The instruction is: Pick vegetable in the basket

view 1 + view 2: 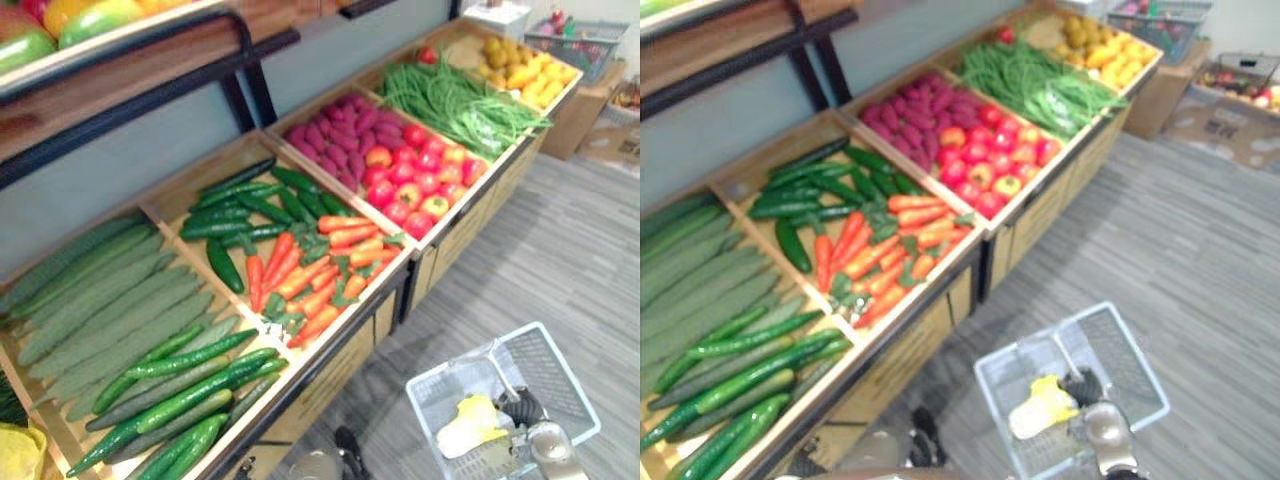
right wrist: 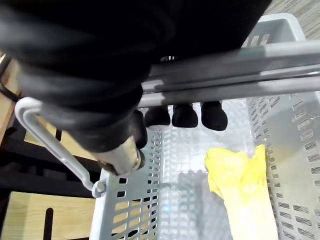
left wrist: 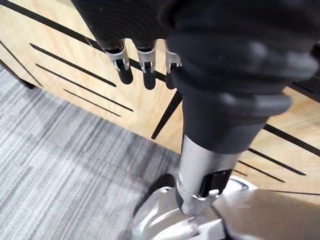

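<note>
While right hand (image 2: 185,116) is gripping basket (image 1: 560,385) handle (image 2: 260,75), fingers curled round it, left hand (image 3: 146,60) is hanging low by bench (image 1: 325,378) front, fingers straight, holding nothing. Yellow veg (image 1: 470,425) is lying in basket; cucumbers (image 1: 190,390), carrots (image 1: 310,275) are sitting in bench crates. Risks: basket swinging, tilting, veg sliding; left reach clipping bench edge.

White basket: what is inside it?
One yellow vegetable lies in the basket. The right hand, curled round the handle, covers part of the bottom.

The right robot hand (image 1: 521,407) grips a white basket (image 1: 560,372) holding a yellow vegetable (image 1: 468,424), beside the counter (image 1: 335,365) of cucumbers (image 1: 190,398) and carrots (image 1: 320,265).
</note>
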Available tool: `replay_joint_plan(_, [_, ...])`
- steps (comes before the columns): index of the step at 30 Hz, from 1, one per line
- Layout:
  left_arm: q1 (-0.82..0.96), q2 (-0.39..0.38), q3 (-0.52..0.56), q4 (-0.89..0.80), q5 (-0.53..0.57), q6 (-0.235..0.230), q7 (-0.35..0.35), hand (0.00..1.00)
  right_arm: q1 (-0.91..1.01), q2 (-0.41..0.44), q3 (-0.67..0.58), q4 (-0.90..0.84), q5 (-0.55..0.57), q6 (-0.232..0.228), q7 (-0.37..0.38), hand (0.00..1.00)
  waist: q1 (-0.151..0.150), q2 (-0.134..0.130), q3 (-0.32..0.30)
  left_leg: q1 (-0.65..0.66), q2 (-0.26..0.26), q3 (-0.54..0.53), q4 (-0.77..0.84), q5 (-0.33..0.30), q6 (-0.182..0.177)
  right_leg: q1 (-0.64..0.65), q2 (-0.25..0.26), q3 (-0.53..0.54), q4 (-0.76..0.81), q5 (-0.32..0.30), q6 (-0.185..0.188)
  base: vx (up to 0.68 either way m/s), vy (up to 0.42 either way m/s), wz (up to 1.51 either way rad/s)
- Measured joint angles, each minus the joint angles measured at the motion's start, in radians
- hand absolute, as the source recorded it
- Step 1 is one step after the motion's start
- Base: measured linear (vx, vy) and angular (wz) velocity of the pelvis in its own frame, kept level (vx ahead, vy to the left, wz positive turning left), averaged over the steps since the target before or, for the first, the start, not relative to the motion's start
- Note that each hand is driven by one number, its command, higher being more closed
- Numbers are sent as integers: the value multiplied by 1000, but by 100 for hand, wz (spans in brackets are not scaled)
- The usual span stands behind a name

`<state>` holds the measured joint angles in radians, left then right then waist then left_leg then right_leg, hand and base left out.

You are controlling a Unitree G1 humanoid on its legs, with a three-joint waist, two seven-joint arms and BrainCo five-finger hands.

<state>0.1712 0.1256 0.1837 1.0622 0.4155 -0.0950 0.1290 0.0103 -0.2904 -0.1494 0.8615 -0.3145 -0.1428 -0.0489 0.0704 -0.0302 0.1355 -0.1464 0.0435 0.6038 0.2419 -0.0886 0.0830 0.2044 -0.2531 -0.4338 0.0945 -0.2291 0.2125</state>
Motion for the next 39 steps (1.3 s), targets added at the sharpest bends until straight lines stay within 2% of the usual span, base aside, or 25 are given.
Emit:
replay_joint_plan(1, [14, -4, -1, -7, 0, 0, 0, 0, 6, -13, 1, 1, 0, 0, 1, 100, -3, 25, -6, 28, 20, -15, 16, -50, -36, -68, -12, 5, 178, -17, 27, 171, 56, -4])
replay_joint_plan(2, [17, 1, -3, -6, 0, 2, -7, 0, -9, -5, -2, 14, 0, 2, -5, 100, -4, 31, -7, 30, 24, -32, -10, -75, -36, -159, -40, 29, 369, -14, 31, 146, 93, -1])
replay_joint_plan(3, [21, 9, -5, -8, -1, 5, -10, 0, -13, 2, 0, 13, -1, 4, -6, 100, -5, 22, -10, 38, 23, -39, -19, -75, -36, -216, -64, 48, 489, 14, 41, 149, 145, 33])
replay_joint_plan(4, [22, 26, -22, -8, -2, 12, -13, 0, -12, 26, -2, 20, -1, 6, -5, 100, -12, 9, 1, 88, 18, -80, -47, -66, -17, -300, -95, 102, 704, 140, 68, 127, 97, 58])
replay_joint_plan(5, [25, 34, -26, -9, -4, 13, -14, 0, -8, 36, -3, 23, -1, 7, -5, 100, -14, 5, 6, 105, 18, -100, -54, -65, -16, -316, -96, 112, 745, 135, 65, 241, 74, 90])
replay_joint_plan(6, [29, 42, -27, -13, -5, 19, -12, 0, 4, 44, -9, 23, 0, 7, -5, 100, -15, -7, 6, 134, 19, -136, -74, -57, -16, -325, -96, 101, 748, 105, 15, 186, 27, 100])
replay_joint_plan(7, [30, 41, -27, -21, -9, 22, -13, 0, 8, 44, -31, 24, 1, 8, -6, 100, -16, -12, 3, 156, 19, -181, -93, -53, -19, -325, -89, 78, 694, 86, -10, 217, 10, 100])
replay_joint_plan(10, [27, 38, -22, -30, -12, 22, -12, 0, 11, 37, -81, 47, 11, 7, -14, 100, -19, -6, -1, 165, 16, -274, -114, -45, -31, -331, -65, 81, 513, 83, -18, 145, -59, 110])
replay_joint_plan(12, [12, 35, -19, -47, -21, 18, -4, 0, 13, 36, -129, 94, 19, 8, -16, 100, -28, 3, -6, 156, 7, -384, -137, -26, -54, -329, -32, 191, 284, 92, -18, 135, -169, 133])
replay_joint_plan(13, [10, 34, -19, -47, -21, 17, 0, 0, 17, 36, -145, 104, 22, 9, -16, 100, -30, 6, -9, 149, 7, -413, -136, -24, -60, -330, -25, 229, 249, 92, -17, 175, -306, 147])
replay_joint_plan(14, [-13, 34, -20, -48, -21, 17, 8, 0, 32, 36, -190, 124, 37, 11, -18, 100, -34, 8, -18, 142, 6, -486, -137, -19, -79, -334, -20, 317, 197, 93, -16, 142, -297, 144])
replay_joint_plan(15, [-18, 34, -22, -47, -21, 16, 14, 0, 49, 37, -204, 133, 41, 13, -20, 100, -39, 18, -28, 125, 7, -533, -133, -19, -98, -334, -16, 351, 180, 94, -15, 145, -324, 148])
replay_joint_plan(17, [-23, 45, -20, -56, -21, 10, 22, 0, 74, 37, -239, 137, 53, 28, -35, 100, -42, -7, -44, 113, 1, -602, -135, -11, -138, -314, -18, 360, 142, 119, 3, 118, -445, 121])
replay_joint_plan(18, [-16, 76, -13, -68, -20, 9, 24, 0, 78, 48, -239, 142, 58, 31, -35, 100, -37, -45, -54, 107, -4, -622, -137, -13, -170, -300, -23, 312, 102, 187, -14, 96, -482, 85])
replay_joint_plan(19, [-12, 71, 2, -57, -20, 13, 26, 0, 70, 46, -244, 152, 59, 32, -36, 100, -33, -36, -58, 104, 15, -634, -132, -19, -188, -283, -15, 283, 89, 157, -15, 58, -573, 53])
replay_joint_plan(21, [3, 11, 23, -37, -21, 11, 26, 0, 46, 15, -255, 168, 81, 32, -37, 100, -31, 46, -69, 100, 141, -619, -153, 13, -243, -238, 99, 207, 22, 172, -60, 45, -428, 39])
replay_joint_plan(23, [11, -8, 29, -37, -21, 11, 26, 0, 33, 13, -252, 168, 81, 30, -34, 100, -32, 64, -73, 99, 187, -613, -192, 71, -269, -228, 148, 164, 13, 163, -91, 25, -354, 45])
replay_joint_plan(24, [9, -9, 29, -37, -21, 11, 27, 0, 33, 13, -246, 171, 81, 30, -34, 100, -32, 64, -72, 95, 198, -607, -204, 100, -270, -223, 162, 143, 13, 157, -104, -9, -331, 70])
replay_joint_plan(26, [16, -10, 37, -37, -21, 12, 33, 0, 33, 13, -247, 175, 81, 29, -34, 100, -31, 47, -67, 91, 214, -502, -205, 152, -235, -209, 165, 98, 15, 142, -130, -49, -200, 54])
replay_joint_plan(27, [18, -10, 44, -37, -21, 12, 33, 0, 33, 13, -255, 175, 81, 29, -35, 100, -32, 44, -67, 91, 216, -419, -195, 155, -225, -206, 159, 83, 15, 137, -139, -81, -39, 38])
replay_joint_plan(28, [18, -10, 45, -37, -21, 13, 33, 0, 36, 14, -263, 175, 81, 29, -35, 100, -34, 44, -67, 85, 216, -308, -150, 130, -195, -199, 149, 66, 16, 133, -144, -77, -2, 35])
replay_joint_plan(30, [19, -11, 45, -37, -21, 13, 32, 0, 41, 16, -268, 175, 82, 28, -35, 100, -39, 44, -67, 83, 207, -218, -124, 117, -175, -193, 134, 50, 16, 133, -143, -43, 60, 35])
replay_joint_plan(32, [21, -17, 45, -37, -21, 15, 32, 0, 51, 15, -279, 175, 82, 29, -35, 100, -40, 48, -66, 86, 179, -197, -153, 118, -175, -194, 119, 34, 13, 134, -134, -56, 123, 29])
replay_joint_plan(36, [17, -21, 46, -60, -21, 19, 33, 0, 75, 20, -331, 176, 82, 33, -35, 100, -44, 48, -72, 130, 95, -205, -346, 183, -158, -191, 80, 9, -26, 157, -95, -25, 161, 26])
replay_joint_plan(39, [25, -20, 50, -130, -21, 20, 49, 0, 102, 38, -364, 176, 82, 39, -40, 100, -45, 42, -73, 131, 64, -228, -346, 182, -156, -166, 56, -18, -42, 164, -83, 14, 107, 28])
